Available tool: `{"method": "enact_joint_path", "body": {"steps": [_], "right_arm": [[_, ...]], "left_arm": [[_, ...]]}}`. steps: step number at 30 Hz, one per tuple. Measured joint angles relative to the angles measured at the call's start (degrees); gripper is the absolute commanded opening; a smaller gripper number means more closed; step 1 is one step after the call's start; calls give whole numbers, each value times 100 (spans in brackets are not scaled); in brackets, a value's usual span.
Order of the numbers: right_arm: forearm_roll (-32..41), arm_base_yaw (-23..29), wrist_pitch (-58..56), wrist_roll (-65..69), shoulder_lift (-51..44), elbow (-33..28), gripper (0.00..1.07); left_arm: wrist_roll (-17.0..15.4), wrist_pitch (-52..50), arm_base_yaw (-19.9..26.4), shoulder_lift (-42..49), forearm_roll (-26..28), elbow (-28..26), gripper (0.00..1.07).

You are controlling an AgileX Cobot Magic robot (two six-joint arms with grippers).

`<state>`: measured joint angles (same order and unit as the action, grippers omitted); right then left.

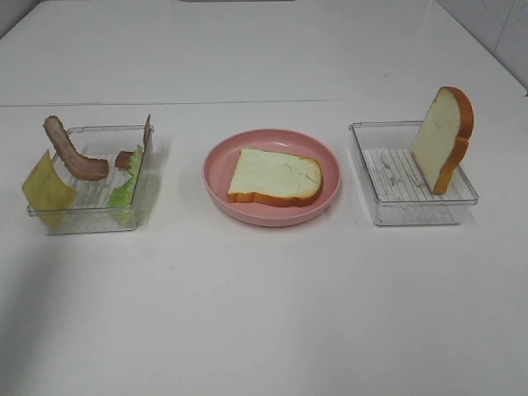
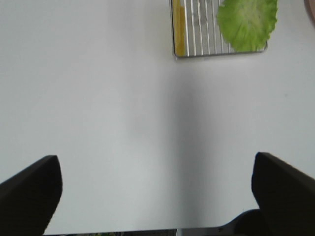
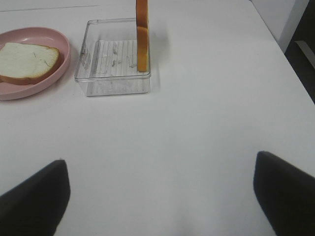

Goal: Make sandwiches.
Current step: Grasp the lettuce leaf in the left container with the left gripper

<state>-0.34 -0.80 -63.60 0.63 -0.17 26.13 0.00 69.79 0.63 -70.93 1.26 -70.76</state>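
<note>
One white bread slice [image 1: 275, 176] with brown crust lies flat on the pink plate [image 1: 219, 157], a second slice [image 1: 441, 139] stands upright on its edge in the right clear tray [image 1: 412, 210], and the green lettuce [image 1: 128, 186], a brown bacon strip [image 1: 73, 153] and the yellow cheese square [image 1: 47, 188] lean inside the left tray [image 1: 91, 216].

We're at a lab-style test bench: a plain white table [image 1: 264, 322], toy food set out in order, with bacon [image 1: 70, 153], cheese [image 1: 45, 188] and lettuce [image 1: 128, 186] in the left tray [image 1: 91, 221], an upright bread slice [image 1: 441, 136] in the right tray [image 1: 412, 214], and a flat slice [image 1: 275, 176] on a pink plate [image 1: 272, 218].
</note>
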Motion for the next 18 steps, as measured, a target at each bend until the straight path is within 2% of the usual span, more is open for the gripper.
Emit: {"method": "enact_joint_path", "body": {"steps": [2,3,5,6,8,10,11,12,18], "right_arm": [[34,0,0,0,0,0,94],[0,0,0,0,0,0,94],[0,0,0,0,0,0,94],[0,0,0,0,0,0,94],[0,0,0,0,0,0,94],[34,0,0,0,0,0,94],[34,0,0,0,0,0,94],[0,0,0,0,0,0,94],[0,0,0,0,0,0,94]], "left_arm": [[0,0,0,-201,0,-183,100],[0,0,0,-636,0,-613,100],[0,0,0,-877,6,-808,100],[0,-11,-69,-1352,-11,-1129,100],[-63,-11,-132,-1576,-23,-1278,100],[-189,-11,-441,-2177,-74,-1627,100],[-189,-11,-441,-2177,-74,-1627,100],[-309,-11,-688,-2555,-74,-1828,100],[-510,-17,-1226,-3707,-63,-2286,100]]}}
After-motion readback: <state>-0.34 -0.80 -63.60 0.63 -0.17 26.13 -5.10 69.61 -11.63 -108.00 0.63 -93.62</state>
